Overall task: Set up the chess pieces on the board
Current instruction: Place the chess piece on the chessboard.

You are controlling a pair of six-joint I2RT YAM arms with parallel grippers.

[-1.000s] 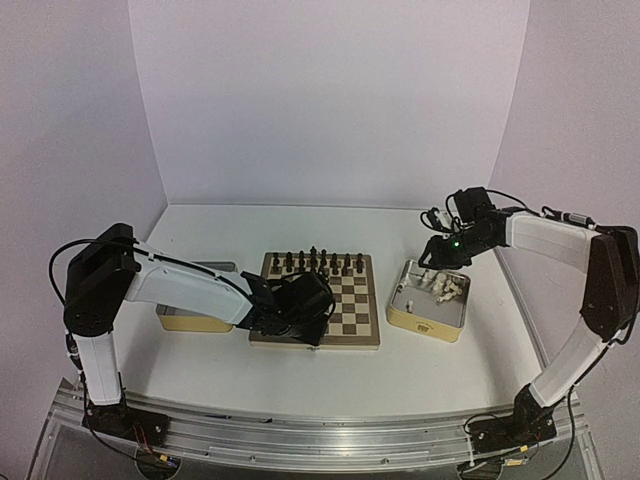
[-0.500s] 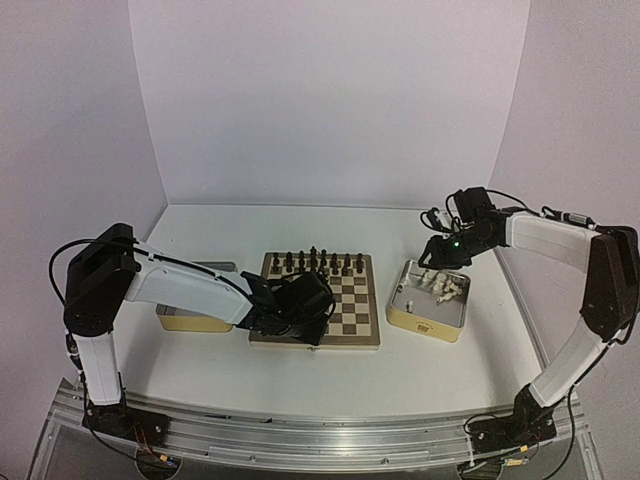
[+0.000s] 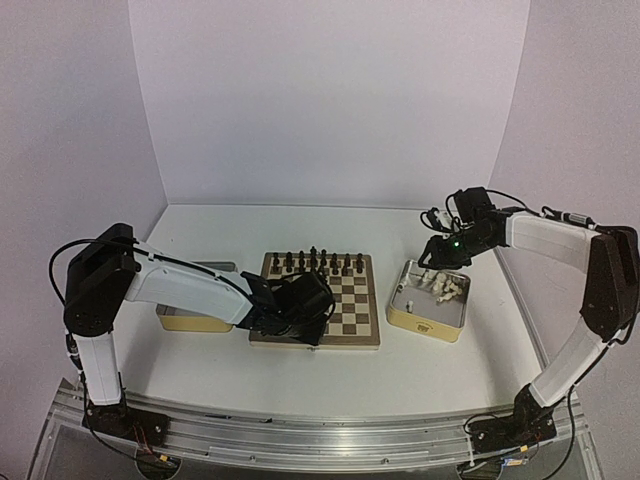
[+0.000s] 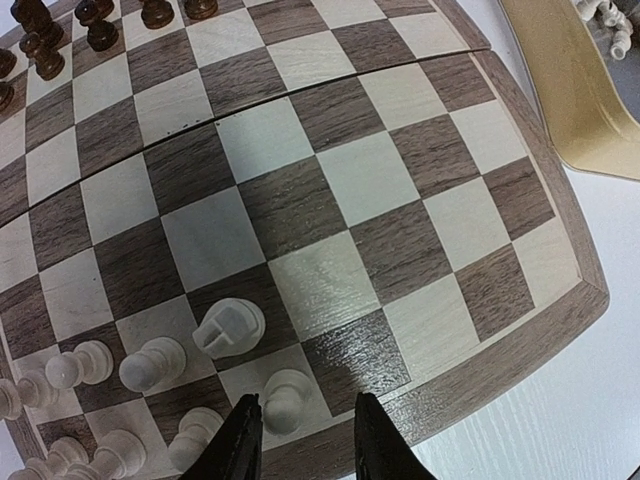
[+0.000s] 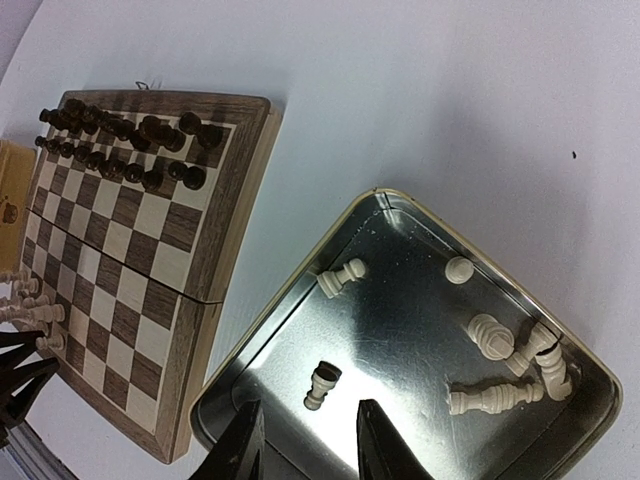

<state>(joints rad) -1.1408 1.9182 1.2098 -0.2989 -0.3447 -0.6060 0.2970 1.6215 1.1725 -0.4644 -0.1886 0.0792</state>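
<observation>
Since the piece within the left claw is tiny, light and tippy, pinch its stem; jaws narrowly apart, seemingly not gripping it.

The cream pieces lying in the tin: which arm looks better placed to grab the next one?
The right. Its open right gripper hangs over the tin, with a cream piece lying just beyond its fingertips. The left gripper is low over the board at its near edge, well away from the tin.
</observation>
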